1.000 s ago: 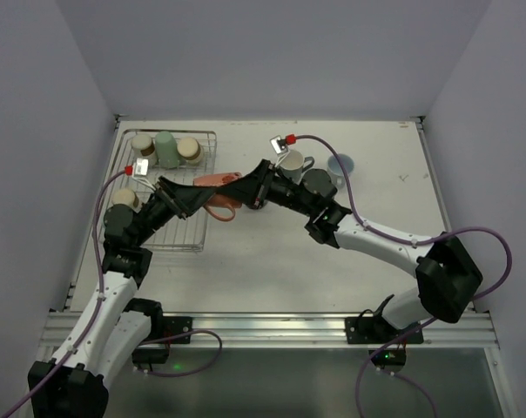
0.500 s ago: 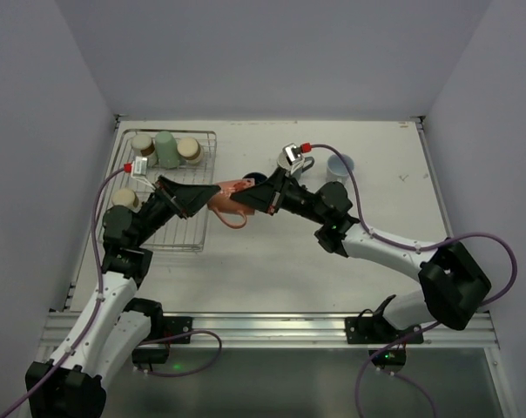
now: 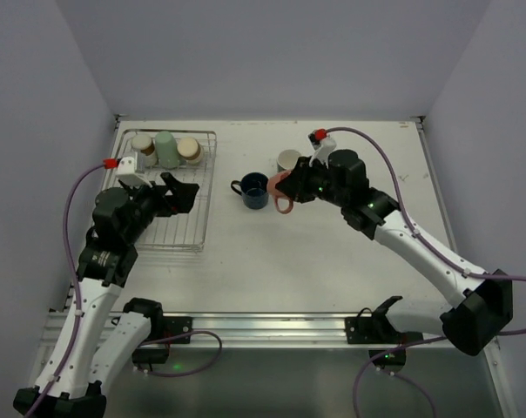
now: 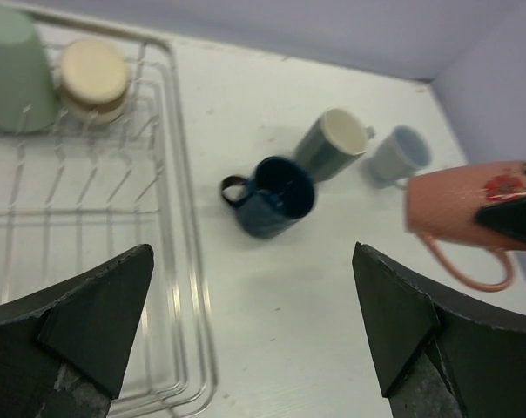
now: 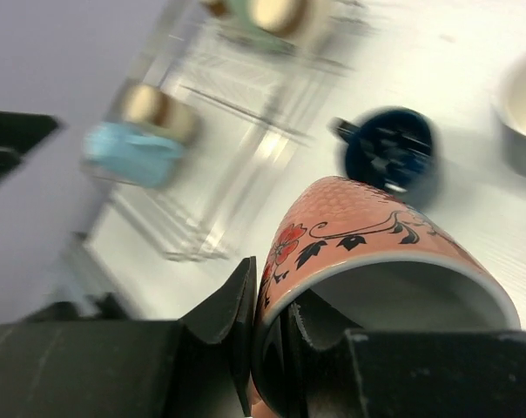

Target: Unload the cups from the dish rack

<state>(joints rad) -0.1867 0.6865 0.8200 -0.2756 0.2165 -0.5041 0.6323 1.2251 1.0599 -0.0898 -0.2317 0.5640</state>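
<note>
Right gripper [image 5: 267,344] pinches the salmon mug [image 5: 359,235] by its rim (left gripper [image 4: 252,270] gaping).

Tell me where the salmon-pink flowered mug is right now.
In the top view the salmon-pink flowered mug is near mid-table, pinched at its rim by the right gripper, just right of the navy handled mug.

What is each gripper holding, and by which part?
The right gripper clamps the salmon-pink mug by its rim wall, one finger inside, one outside. The left gripper is open and holds nothing.
</note>
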